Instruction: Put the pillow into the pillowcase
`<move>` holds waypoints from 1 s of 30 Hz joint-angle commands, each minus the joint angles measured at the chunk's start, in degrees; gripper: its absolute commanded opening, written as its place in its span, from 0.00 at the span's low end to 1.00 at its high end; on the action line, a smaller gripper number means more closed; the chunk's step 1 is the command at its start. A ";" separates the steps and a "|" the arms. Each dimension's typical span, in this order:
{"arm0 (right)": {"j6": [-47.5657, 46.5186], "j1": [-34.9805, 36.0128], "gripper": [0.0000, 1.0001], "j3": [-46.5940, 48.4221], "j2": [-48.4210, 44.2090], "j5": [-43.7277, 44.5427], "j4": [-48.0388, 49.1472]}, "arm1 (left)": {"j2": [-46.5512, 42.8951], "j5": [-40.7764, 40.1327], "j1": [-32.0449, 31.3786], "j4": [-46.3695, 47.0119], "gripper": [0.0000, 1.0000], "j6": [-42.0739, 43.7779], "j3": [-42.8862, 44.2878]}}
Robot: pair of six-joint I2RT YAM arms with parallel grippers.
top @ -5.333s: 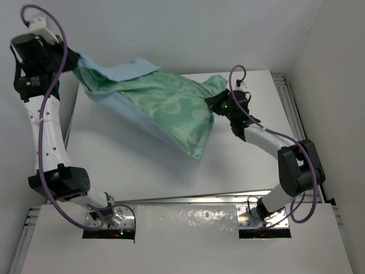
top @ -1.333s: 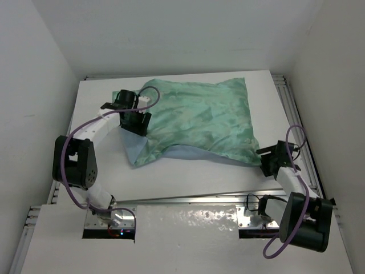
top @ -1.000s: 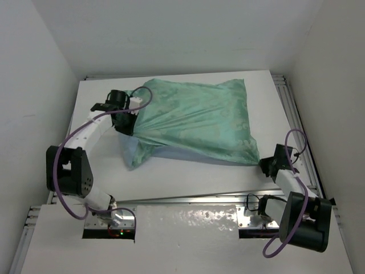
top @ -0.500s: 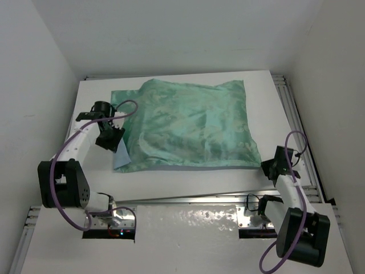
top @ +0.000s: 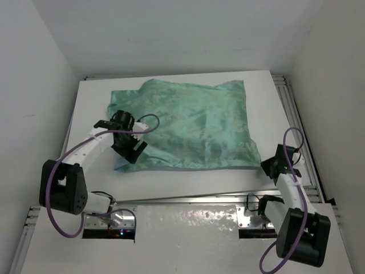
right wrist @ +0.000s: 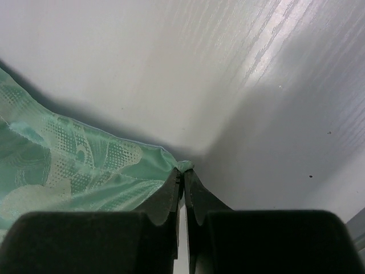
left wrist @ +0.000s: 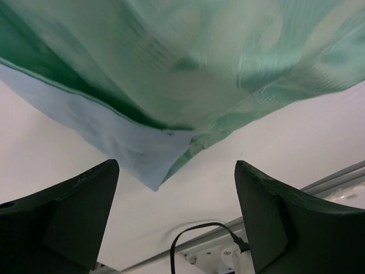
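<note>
The pillowcase lies flat on the white table, mint-green satin side up. The pillow is not in view. My left gripper hovers open over the case's near-left corner. In the left wrist view, the green fabric and its light blue underside hang loose between the spread fingers; nothing is gripped. My right gripper sits at the near-right corner. Its jaws are shut, with a small nub of the green pillowcase pinched at the tips.
A metal rail runs along the table's near edge, and another rail runs down the right side. A black cable loops near the front rail below the left gripper. White walls enclose the table on three sides.
My left gripper let go of the case's left edge, opened wide and moved towards the near-left corner. The pillowcase settled flat. The right gripper came down to the near-right corner.
</note>
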 commanded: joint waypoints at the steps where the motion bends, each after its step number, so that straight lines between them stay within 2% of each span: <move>1: -1.29 -0.16 0.05 2.02 0.09 -0.43 0.66 | 0.01 -2.97 -1.12 3.04 0.81 2.99 -2.54; 3: -1.02 -0.16 0.07 2.02 0.18 -0.52 0.84 | 0.27 -3.85 -3.57 4.36 0.80 3.08 -3.85; 6: -1.02 -0.16 0.13 1.85 0.44 -0.96 0.93 | 1.06 -9.47 -5.77 8.56 0.77 1.86 -6.66; 7: -0.94 -0.16 0.19 1.76 0.53 -1.05 0.93 | 1.85 -11.92 -5.96 9.80 0.76 0.89 -7.71; 9: -1.28 -0.16 0.23 1.50 0.62 -1.14 1.10 | 3.43 -14.48 -5.96 13.40 0.66 -0.69 -8.34; 10: -1.37 -0.16 0.30 1.23 0.62 -1.22 1.45 | 3.78 -16.23 -5.96 15.24 0.58 -1.05 -8.60; 12: -1.73 -0.16 0.43 1.14 0.97 -1.66 1.45 | 4.14 -17.03 -5.96 16.75 0.50 -2.18 -8.69; 13: -1.81 -0.16 0.53 1.32 1.41 -2.53 1.10 | 4.23 -17.39 -5.96 17.71 0.40 -2.63 -8.78; 14: -1.99 -0.16 0.55 1.49 1.59 -2.80 0.84 | 4.14 -18.96 -5.96 18.07 0.34 -2.80 -8.61; 15: -2.16 -0.16 0.56 1.84 1.76 -3.24 0.05 | 4.05 -20.02 -5.96 18.07 0.19 -2.89 -8.52; 16: -2.17 -0.16 0.56 1.85 1.76 -3.68 -0.21 | 3.88 -20.81 -5.87 17.64 0.12 -2.98 -8.43; 18: -2.25 -0.16 0.56 1.67 1.59 -3.77 -0.57 | 2.65 -21.87 -5.70 15.63 0.01 -2.90 -7.99; 21: -1.82 -0.16 0.53 0.97 1.41 -3.16 -0.13 | -0.60 -21.61 -5.34 12.90 0.00 -2.63 -7.90; 25: -0.15 -0.16 0.21 -0.70 3.69 -3.42 2.76 | -4.55 -21.87 -1.85 9.55 0.00 -2.02 -6.85; 26: 0.81 -0.16 0.06 -0.96 4.22 -2.90 3.12 | -4.91 -22.31 -0.52 9.11 0.00 -1.32 -6.41; 27: 1.00 -0.16 0.00 -1.05 4.66 -2.37 3.38 | -5.35 -22.75 3.32 9.02 0.00 -0.44 -6.32; 30: 0.91 -0.25 0.00 -0.01 4.93 0.08 2.43 | -6.23 -22.93 12.29 10.68 0.00 3.34 -5.18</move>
